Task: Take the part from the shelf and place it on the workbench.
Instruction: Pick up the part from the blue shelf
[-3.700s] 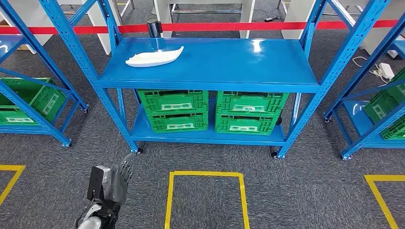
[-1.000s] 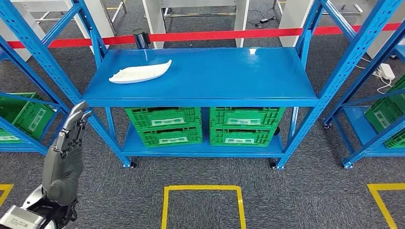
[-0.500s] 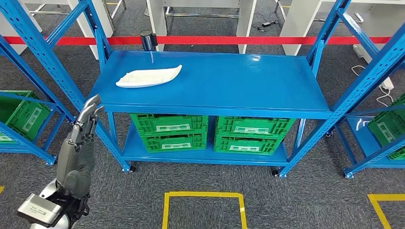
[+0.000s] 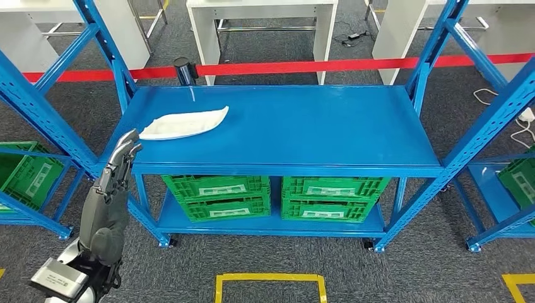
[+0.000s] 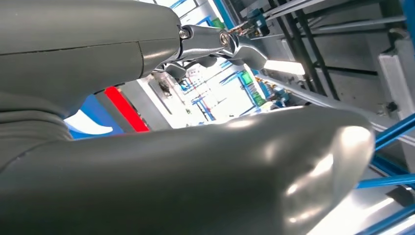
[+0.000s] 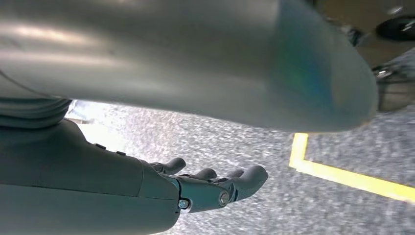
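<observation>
The white, flat, leaf-shaped part (image 4: 183, 124) lies on the left half of the blue shelf's (image 4: 328, 136) top board. My left hand (image 4: 112, 184) is raised in front of the shelf's left front corner, fingers stretched upward and close together, holding nothing; its fingertips (image 4: 129, 142) reach the shelf edge level, short of the part. In the left wrist view the left hand (image 5: 195, 161) looms large with its fingers (image 5: 220, 41) extended. My right hand (image 6: 205, 188) hangs over the grey carpet with fingers loosely extended and nothing in them.
Green crates (image 4: 271, 197) fill the lower shelf. More blue racks stand left (image 4: 38, 126) and right (image 4: 498, 120). A red barrier tape (image 4: 303, 65) and a black post (image 4: 183, 71) run behind the shelf, with white tables beyond. Yellow floor markings (image 4: 270, 278) lie on the carpet in front.
The camera has moved closer to the shelf, shifting the whole scene. My left arm has risen from low beside me to the shelf's front-left corner, fingers staying extended.
</observation>
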Tool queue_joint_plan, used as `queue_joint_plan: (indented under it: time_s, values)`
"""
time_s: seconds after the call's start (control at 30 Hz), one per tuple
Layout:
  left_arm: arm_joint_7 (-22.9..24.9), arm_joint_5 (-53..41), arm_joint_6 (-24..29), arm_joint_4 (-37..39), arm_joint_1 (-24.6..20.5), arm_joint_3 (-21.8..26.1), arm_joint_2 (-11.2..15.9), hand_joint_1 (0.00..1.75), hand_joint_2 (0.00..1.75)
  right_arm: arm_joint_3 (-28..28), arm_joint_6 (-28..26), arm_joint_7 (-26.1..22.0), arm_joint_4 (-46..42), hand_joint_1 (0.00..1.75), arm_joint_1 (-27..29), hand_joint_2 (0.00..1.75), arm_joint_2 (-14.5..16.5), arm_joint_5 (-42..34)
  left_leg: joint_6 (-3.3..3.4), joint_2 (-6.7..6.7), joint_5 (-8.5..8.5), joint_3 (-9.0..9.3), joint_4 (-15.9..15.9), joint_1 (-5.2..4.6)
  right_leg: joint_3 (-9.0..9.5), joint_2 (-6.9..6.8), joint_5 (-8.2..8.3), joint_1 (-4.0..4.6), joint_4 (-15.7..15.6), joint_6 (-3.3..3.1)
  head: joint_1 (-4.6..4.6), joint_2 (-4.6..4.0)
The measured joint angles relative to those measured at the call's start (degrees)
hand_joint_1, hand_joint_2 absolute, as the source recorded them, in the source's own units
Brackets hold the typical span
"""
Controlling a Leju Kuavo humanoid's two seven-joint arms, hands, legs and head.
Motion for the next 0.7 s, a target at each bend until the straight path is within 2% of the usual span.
queue_joint_plan:
  time_s: [0.03,0.07,0.1,0.13,0.2,0.23,0.27,0.37,0.4,0.43,0.53,0.57,0.6,0.63,0.67,0.7]
  values:
    - [-0.02,0.01,0.00,0.02,0.16,0.01,0.03,0.00,0.00,-0.05,0.01,0.00,0.00,0.00,0.01,0.00,0.01,0.00,-0.18,0.02,-1.67,-2.21,1.99,0.13,0.71,0.02,-0.64,-0.04,0.00,0.02,-0.10,0.00]
    - [-0.03,0.01,0.00,0.04,0.30,0.01,0.03,0.00,0.00,-0.08,-0.01,0.00,0.00,0.00,0.06,0.00,0.01,0.01,-0.32,0.04,-2.69,-3.83,2.61,0.23,1.54,0.03,-1.34,-0.10,0.00,0.07,-0.19,0.00]
    - [-0.04,0.01,0.00,0.04,0.39,0.02,0.03,0.00,0.00,-0.08,-0.03,-0.01,0.00,0.00,0.11,0.00,0.02,0.03,-0.39,0.06,-2.25,-4.47,1.40,0.30,2.44,0.04,-2.04,-0.16,0.00,0.18,-0.25,0.00]
    - [-0.05,0.01,0.00,0.03,0.46,0.02,0.03,0.00,0.00,-0.08,-0.06,-0.02,0.00,0.00,0.15,0.00,0.02,0.08,-0.40,0.09,-0.29,-4.41,-1.26,0.36,3.40,0.05,-2.75,-0.24,0.00,0.33,-0.27,0.00]
    - [-0.08,0.01,0.03,0.04,0.66,0.04,0.03,0.00,0.00,-0.09,-0.09,-0.04,0.03,0.00,0.14,0.00,0.03,0.21,-0.27,0.30,6.30,-3.51,-8.12,0.42,4.91,0.10,-4.18,-0.31,0.07,0.85,-0.36,0.00]
    - [-0.06,0.01,0.06,0.08,0.79,0.04,0.03,0.00,0.00,-0.09,-0.09,-0.04,0.07,0.00,0.04,0.00,0.03,0.27,-0.03,0.45,8.50,-3.19,-10.37,0.35,5.44,0.14,-4.86,-0.27,0.09,1.23,-0.42,0.00]
    - [-0.05,-0.01,0.09,0.05,0.92,0.08,0.03,0.00,0.00,-0.10,-0.09,-0.05,0.10,0.00,-0.03,0.00,0.03,0.30,0.31,0.55,9.81,-2.95,-11.58,0.29,5.97,0.15,-5.37,-0.20,0.14,1.65,-0.47,0.00]
    - [-0.10,-0.07,0.22,-0.22,1.14,0.17,0.02,0.00,0.00,-0.10,-0.09,-0.07,0.13,0.00,-0.17,0.00,0.03,0.34,1.63,0.35,9.53,-1.69,-11.96,0.33,6.86,0.07,-5.55,-0.11,1.32,2.77,-0.38,0.00]
    - [-0.12,-0.10,0.26,-0.31,1.18,0.17,0.00,0.00,0.00,-0.10,-0.09,-0.08,0.13,0.00,-0.25,0.00,0.03,0.36,1.99,0.28,9.28,-1.10,-12.10,0.40,6.15,0.03,-5.60,-0.14,2.93,2.99,-0.26,0.00]
    - [-0.12,-0.17,0.28,-0.37,1.23,0.17,-0.02,0.00,0.00,-0.10,-0.08,-0.08,0.13,0.00,-0.33,0.00,0.03,0.36,2.29,0.24,9.00,-0.49,-12.21,0.45,4.66,0.01,-6.15,-0.19,5.49,3.18,-0.12,0.00]
    - [-0.10,-0.66,0.39,-0.43,1.35,0.15,-0.22,0.00,0.00,-0.10,-0.05,-0.08,0.13,0.00,-0.44,0.00,0.04,0.53,2.72,0.24,7.80,0.63,-12.33,0.40,-2.64,-0.03,-10.17,-0.18,15.14,3.62,0.21,0.00]
    - [-0.06,-0.85,0.48,-0.42,1.41,0.14,-0.35,0.00,0.00,-0.10,-0.04,-0.06,0.14,0.00,-0.41,0.00,0.05,0.61,2.74,0.19,7.34,1.07,-12.33,0.37,-4.44,-0.03,-10.76,-0.17,16.43,3.63,0.27,0.00]
    - [-0.01,-1.01,0.55,-0.42,1.46,0.13,-0.49,0.00,0.00,-0.10,-0.04,-0.04,0.14,0.00,-0.34,0.00,0.04,0.67,2.73,0.13,6.89,1.62,-12.33,0.35,-5.36,-0.03,-10.09,-0.14,15.93,3.55,0.34,0.00]
    - [0.02,-1.09,0.61,-0.42,1.49,0.13,-0.59,0.00,0.00,-0.10,-0.04,-0.03,0.15,0.00,-0.27,0.00,0.04,0.69,2.67,0.09,6.43,2.25,-12.33,0.35,-5.23,-0.03,-7.90,-0.10,13.45,3.35,0.43,0.00]
    - [0.06,-1.12,0.65,-0.42,1.50,0.13,-0.66,0.00,0.00,-0.10,-0.04,-0.02,0.15,0.00,-0.21,0.00,0.03,0.71,2.55,0.08,5.96,2.83,-12.34,0.35,-4.34,-0.05,-4.79,-0.03,9.64,3.06,0.52,0.00]
    - [0.08,-1.15,0.66,-0.40,1.50,0.13,-0.73,0.00,0.00,-0.10,-0.05,-0.02,0.17,0.00,-0.15,0.00,0.01,0.73,2.35,0.07,5.49,3.49,-12.35,0.30,-3.47,-0.08,-2.57,0.13,6.34,2.74,0.56,0.00]
